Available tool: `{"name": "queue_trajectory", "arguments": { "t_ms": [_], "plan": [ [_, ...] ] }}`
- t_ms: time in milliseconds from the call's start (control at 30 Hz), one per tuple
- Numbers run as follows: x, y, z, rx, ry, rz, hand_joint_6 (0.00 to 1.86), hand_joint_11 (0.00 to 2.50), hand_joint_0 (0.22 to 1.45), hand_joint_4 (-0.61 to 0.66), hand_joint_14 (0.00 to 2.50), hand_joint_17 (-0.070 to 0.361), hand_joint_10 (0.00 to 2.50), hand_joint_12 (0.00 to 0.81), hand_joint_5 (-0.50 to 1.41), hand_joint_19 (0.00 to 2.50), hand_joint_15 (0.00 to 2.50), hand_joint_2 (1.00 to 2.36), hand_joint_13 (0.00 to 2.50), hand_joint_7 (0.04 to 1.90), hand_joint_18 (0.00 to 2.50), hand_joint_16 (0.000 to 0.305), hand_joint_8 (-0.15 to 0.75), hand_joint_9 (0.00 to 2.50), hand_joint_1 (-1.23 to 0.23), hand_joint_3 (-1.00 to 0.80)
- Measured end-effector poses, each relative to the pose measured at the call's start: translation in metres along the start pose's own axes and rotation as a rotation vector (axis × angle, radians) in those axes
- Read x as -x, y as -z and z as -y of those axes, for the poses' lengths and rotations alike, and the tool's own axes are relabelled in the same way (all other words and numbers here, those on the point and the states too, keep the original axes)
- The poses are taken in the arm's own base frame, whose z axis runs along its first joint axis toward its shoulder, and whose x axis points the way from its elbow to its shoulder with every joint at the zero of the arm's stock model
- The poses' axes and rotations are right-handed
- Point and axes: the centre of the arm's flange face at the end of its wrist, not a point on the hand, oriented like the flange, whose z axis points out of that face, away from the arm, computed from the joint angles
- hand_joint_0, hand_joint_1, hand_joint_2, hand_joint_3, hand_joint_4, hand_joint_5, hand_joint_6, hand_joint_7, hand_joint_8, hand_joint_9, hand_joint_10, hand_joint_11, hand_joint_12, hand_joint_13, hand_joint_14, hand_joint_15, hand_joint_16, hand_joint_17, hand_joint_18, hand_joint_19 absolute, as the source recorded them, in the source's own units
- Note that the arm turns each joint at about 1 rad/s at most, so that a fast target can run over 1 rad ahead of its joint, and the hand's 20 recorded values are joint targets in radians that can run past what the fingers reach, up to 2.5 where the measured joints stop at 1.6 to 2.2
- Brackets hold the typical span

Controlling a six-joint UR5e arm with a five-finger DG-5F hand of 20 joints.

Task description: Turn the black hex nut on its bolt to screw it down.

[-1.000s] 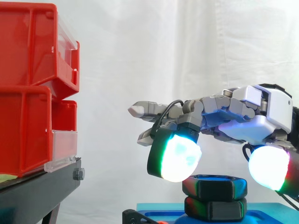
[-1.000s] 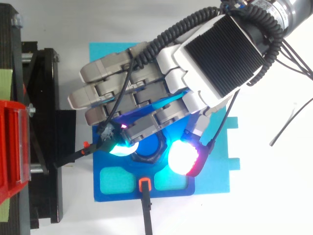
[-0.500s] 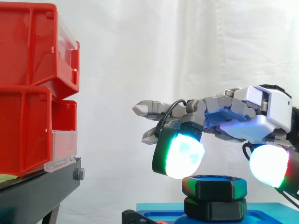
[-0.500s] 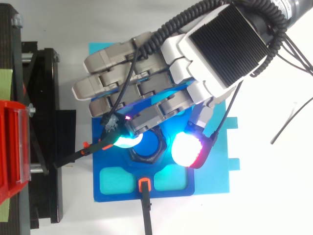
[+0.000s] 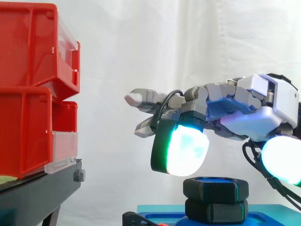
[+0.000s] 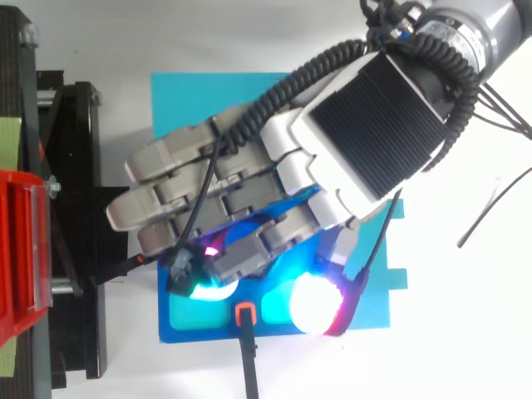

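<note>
Side view: nearest the camera, a black lead with an orange tip (image 6: 244, 314) reaches the front edge of the dark blue plate (image 6: 199, 336), which lies on a light blue sheet (image 6: 199, 96) on the white bench (image 6: 465, 341). On the plate stands the black hex nut (image 5: 215, 188), sitting directly on a second black hexagonal piece (image 5: 216, 210) of the same outline; the bolt's thread is not visible between them.

The hand (image 5: 254, 117) hangs over the nut, entering from the right with its back turned upward. One finger is bent downward, and its glowing white and green pad (image 5: 183, 150) sits just above the nut's left edge; whether it touches the nut cannot be told. The thumb's white pad (image 5: 282, 160) hangs to the right of the nut, clear of it. These two pads stand wider apart than the nut, so nothing is gripped. The remaining fingers (image 5: 143, 99) stretch out nearly straight toward the left. From above, the hand (image 6: 357, 141) lies across the plate with both pads glowing near its front edge.

Well to the left, two stacked red bins (image 5: 28, 89) rest on the black stand (image 5: 37, 195). Farthest back hangs the white curtain (image 5: 164, 47).
</note>
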Motion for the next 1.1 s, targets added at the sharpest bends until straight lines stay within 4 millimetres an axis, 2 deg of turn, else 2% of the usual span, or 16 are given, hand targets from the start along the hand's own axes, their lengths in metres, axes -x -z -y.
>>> {"name": "queue_trajectory", "arguments": {
  "t_ms": [400, 500, 633, 800, 1100],
  "plan": [
    [-0.012, -0.031, -0.021, -0.019, -0.026, 0.007, 0.50, 0.19, 0.45, 0.28, 0.00, 0.126, 0.00, 0.386, -0.13, 0.11, 0.00, 1.00, 0.16, 0.96, 0.07, 0.056, 0.324, 0.47, -0.44, -0.50],
    [-0.015, -0.036, -0.026, -0.024, -0.037, -0.002, 0.50, 0.19, 0.45, 0.27, 0.00, 0.126, 0.01, 0.384, -0.13, 0.11, 0.00, 1.00, 0.16, 0.93, 0.07, 0.056, 0.321, 0.47, -0.44, -0.50],
    [-0.018, -0.039, -0.029, -0.029, -0.044, -0.010, 0.50, 0.11, 0.45, 0.23, 0.00, 0.129, 0.00, 0.386, -0.17, 0.13, 0.00, 1.00, 0.07, 0.76, 0.00, 0.057, 0.311, 0.40, -0.42, -0.50],
    [-0.021, -0.040, -0.032, -0.036, -0.046, -0.017, 0.50, 0.09, 0.45, 0.23, 0.00, 0.130, 0.00, 0.386, -0.17, 0.11, 0.00, 1.00, 0.05, 0.75, 0.00, 0.058, 0.309, 0.37, -0.42, -0.50],
    [-0.030, -0.034, -0.035, -0.056, -0.060, -0.045, 0.50, 0.14, 0.50, 0.21, 0.00, 0.122, 0.00, 0.365, -0.23, 0.10, 0.00, 1.00, 0.04, 0.77, 0.00, 0.054, 0.279, 0.30, -0.63, -0.50]
  ]
}}
